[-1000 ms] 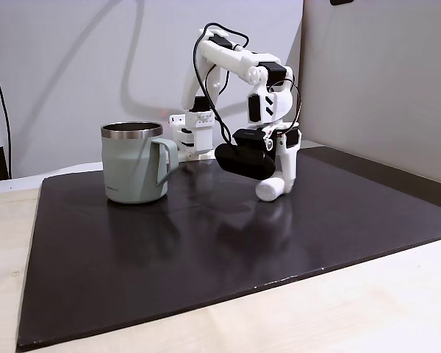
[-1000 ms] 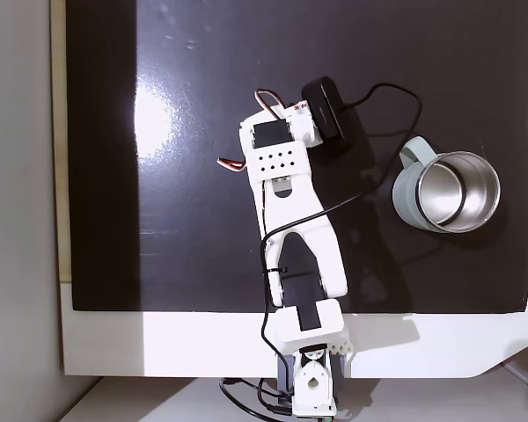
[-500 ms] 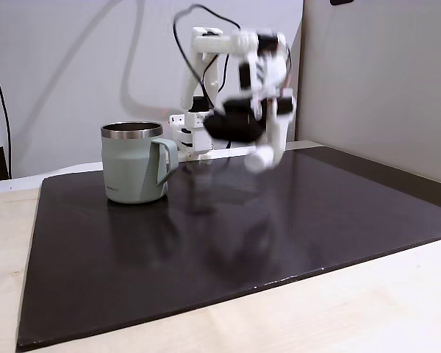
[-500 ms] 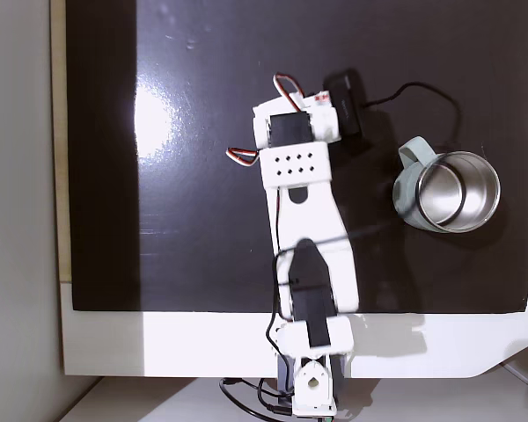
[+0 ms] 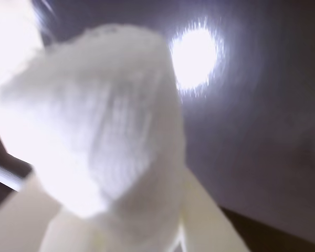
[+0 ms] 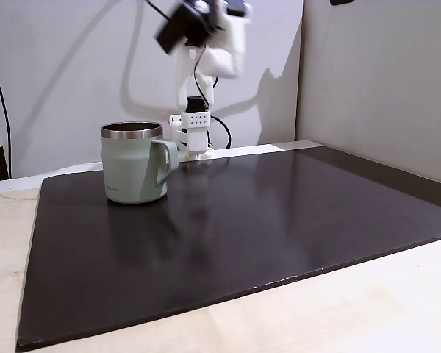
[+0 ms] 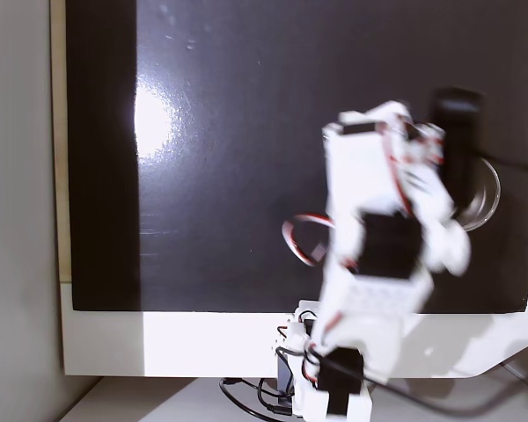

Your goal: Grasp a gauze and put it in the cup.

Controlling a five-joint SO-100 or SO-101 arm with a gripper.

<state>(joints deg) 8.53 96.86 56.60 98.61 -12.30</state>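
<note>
In the wrist view the gauze [image 5: 102,136] sits pinched in the gripper [image 5: 121,231], close to the lens. In a fixed view the blurred arm [image 6: 206,29] is raised, seemingly at one o'clock above the cup [image 6: 134,162] on the dark mat [image 6: 242,235].
</note>
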